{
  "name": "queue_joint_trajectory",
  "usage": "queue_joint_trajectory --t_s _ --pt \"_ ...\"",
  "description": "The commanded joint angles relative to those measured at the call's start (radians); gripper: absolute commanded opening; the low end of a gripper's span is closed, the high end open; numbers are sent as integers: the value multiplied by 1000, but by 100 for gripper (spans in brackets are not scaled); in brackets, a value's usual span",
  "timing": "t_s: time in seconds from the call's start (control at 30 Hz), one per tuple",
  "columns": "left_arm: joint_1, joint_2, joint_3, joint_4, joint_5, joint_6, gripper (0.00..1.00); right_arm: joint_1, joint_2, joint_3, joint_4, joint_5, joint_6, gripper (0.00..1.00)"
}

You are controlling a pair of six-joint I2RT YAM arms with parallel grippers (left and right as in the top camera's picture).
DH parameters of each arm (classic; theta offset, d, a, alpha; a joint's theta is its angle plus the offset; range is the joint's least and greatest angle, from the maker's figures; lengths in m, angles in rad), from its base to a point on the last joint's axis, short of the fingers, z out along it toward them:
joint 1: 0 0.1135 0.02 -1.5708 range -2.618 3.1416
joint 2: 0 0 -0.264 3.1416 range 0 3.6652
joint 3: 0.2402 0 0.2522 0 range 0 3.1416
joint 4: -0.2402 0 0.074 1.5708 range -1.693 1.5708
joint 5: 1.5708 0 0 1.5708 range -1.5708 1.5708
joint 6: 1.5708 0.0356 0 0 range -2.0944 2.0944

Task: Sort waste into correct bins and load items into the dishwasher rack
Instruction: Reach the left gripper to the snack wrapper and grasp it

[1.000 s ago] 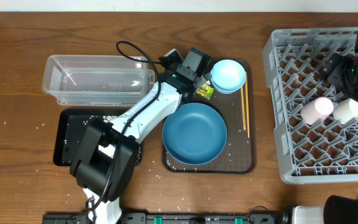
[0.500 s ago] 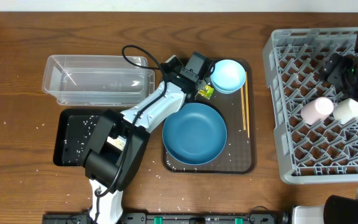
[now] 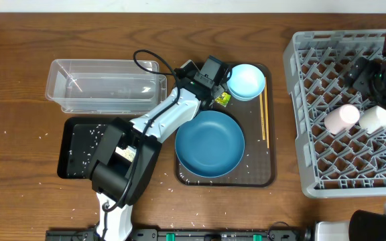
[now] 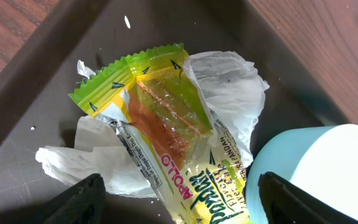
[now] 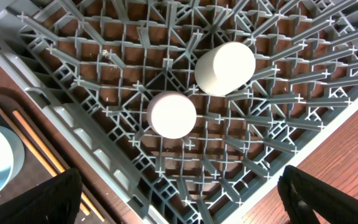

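Since a second ago the left arm's lower links have swung rightward, and the left gripper [image 4: 182, 199] sits over the brown serving tray's [image 3: 256, 171] far corner. Its fingers are spread wide, straddling the snack wrapper [image 4: 166, 130], which lies on the crumpled tissue [image 4: 229, 87]. The light-blue bowl [image 3: 246, 80] crowds in just beside the wrapper, and the dark-blue bowl [image 3: 210, 142] is near. The right gripper [image 5: 182, 199] hangs spread and empty over the rack [image 3: 299, 114], above the pink cup [image 3: 341, 118] and the white cup [image 3: 376, 118].
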Motion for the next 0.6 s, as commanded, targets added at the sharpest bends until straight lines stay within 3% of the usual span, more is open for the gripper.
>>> queue_joint_trajectory --t_s 0.0,0.27,0.57 --pt "-2 0 -9 -2 -2 -7 76 -5 0 7 0 7 0 99" --pt "-2 0 -9 -1 -26 -14 63 -5 0 7 0 6 0 99" --pt "-2 13 -9 5 -47 -14 63 -5 0 7 0 6 0 99"
